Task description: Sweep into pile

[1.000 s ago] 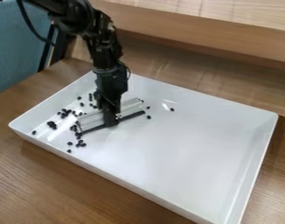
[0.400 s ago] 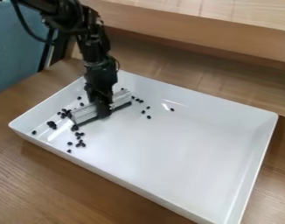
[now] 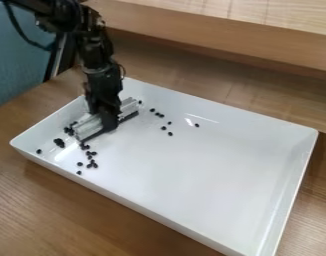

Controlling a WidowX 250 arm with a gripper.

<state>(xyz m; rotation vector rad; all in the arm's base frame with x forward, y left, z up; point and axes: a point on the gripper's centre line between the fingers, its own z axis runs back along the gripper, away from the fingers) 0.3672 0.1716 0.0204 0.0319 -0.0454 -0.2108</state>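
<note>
Black beans [image 3: 59, 143]: scattered in white tray [image 3: 206, 160], likely walled to contain strays | gripper [image 3: 109, 125] pinching sweeper [image 3: 89, 127] mid-length | held low, presumably to push beans along

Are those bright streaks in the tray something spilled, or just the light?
Camera view: probably glare on the glossy white rectangular tray, toward its far side and left corner; camera view: a soft shadow darkens the brown wooden table along the tray's near side.
</note>
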